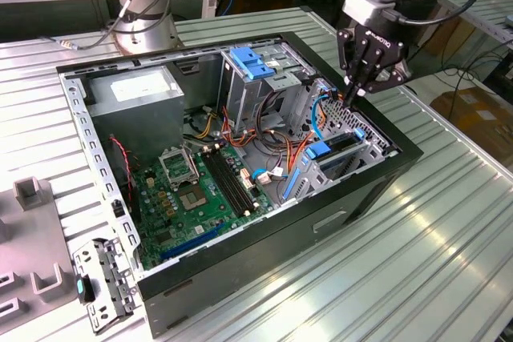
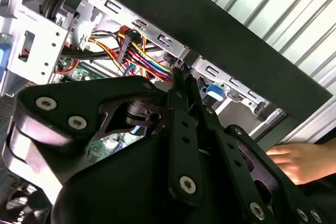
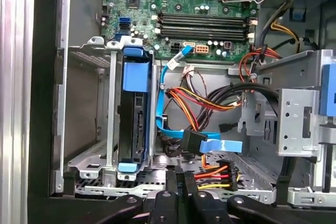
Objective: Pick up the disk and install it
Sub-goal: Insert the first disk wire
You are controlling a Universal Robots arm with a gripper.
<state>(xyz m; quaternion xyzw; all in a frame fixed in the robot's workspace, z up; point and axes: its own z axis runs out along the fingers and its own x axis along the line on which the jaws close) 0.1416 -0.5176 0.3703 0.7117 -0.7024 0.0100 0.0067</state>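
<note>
The disk point(image 3: 131, 114) stands on edge in a slot of the metal drive cage point(image 3: 86, 129), dark edge up, with blue rails at both ends. In the exterior view the disk point(image 1: 337, 147) sits low in the cage at the open computer case's point(image 1: 240, 278) corner on the exterior view's right. My gripper point(image 1: 353, 98) hangs just above the cage's far side, fingers nearly together with most likely something thin between them. In both wrist views the gripper point(image 3: 182, 179) point(image 2: 181, 72) points at the case wall beside the cables, apart from the disk.
Orange, red and blue cables point(image 3: 210, 103) lie beside the cage. Inside the case are a motherboard point(image 1: 192, 190), a grey power-supply box point(image 1: 136, 94) and a light-blue bracket point(image 1: 252, 62). A person's hand point(image 2: 299, 161) rests outside the case. Grey fixtures point(image 1: 32, 230) stand at the exterior view's left.
</note>
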